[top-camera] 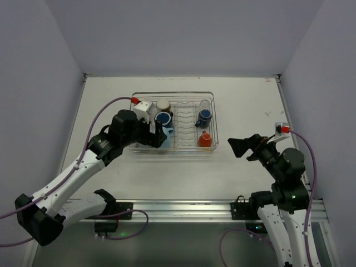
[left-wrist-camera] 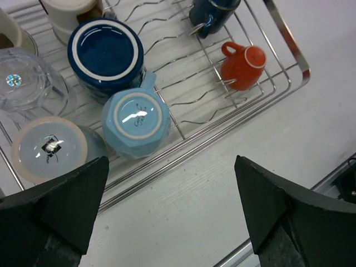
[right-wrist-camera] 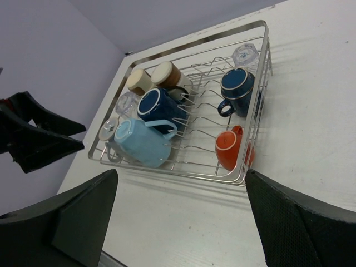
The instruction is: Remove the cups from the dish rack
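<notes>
Both sets of jaws are spread wide, nothing in them. The left gripper hangs over the near edge of the dish rack, just by the light blue cup and navy cup. The right gripper sits off to the rack's right, not touching it. The orange cup is in the rack too.

No text reads legibly in any of my views. From the left wrist camera I note a faint script mark on the upturned base of the light blue cup and a dark printed stamp on the base of the pale cup beside it. There is also a small coloured spot on the clear glass; all three are too small and blurred to make out.
</notes>
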Controlling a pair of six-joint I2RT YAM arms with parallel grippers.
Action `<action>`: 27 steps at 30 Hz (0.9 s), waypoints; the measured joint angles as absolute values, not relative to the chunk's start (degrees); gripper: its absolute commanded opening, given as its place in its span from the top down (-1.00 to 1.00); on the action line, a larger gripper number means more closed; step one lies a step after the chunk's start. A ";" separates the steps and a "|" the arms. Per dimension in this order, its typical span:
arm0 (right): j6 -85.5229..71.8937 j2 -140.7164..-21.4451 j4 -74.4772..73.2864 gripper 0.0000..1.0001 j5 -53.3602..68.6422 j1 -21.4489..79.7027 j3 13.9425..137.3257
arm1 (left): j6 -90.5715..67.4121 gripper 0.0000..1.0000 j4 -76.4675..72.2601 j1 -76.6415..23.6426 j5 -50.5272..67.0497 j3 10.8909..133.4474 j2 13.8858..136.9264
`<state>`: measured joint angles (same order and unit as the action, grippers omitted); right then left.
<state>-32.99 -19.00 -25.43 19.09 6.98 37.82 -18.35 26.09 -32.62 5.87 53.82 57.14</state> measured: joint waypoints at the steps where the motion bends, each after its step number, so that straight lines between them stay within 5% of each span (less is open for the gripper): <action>1: -33.01 -19.25 -25.06 -0.98 19.31 7.01 37.56 | -18.35 -1.00 26.30 -34.28 4.01 53.91 58.35; 12: -32.99 -20.95 -24.23 -0.98 22.48 6.98 35.88 | -18.39 -1.00 26.48 -41.17 -12.45 54.89 68.45; 27: -32.62 -20.25 -23.79 -0.98 24.01 7.01 34.00 | -18.24 -1.00 22.85 -41.32 -16.43 57.17 79.59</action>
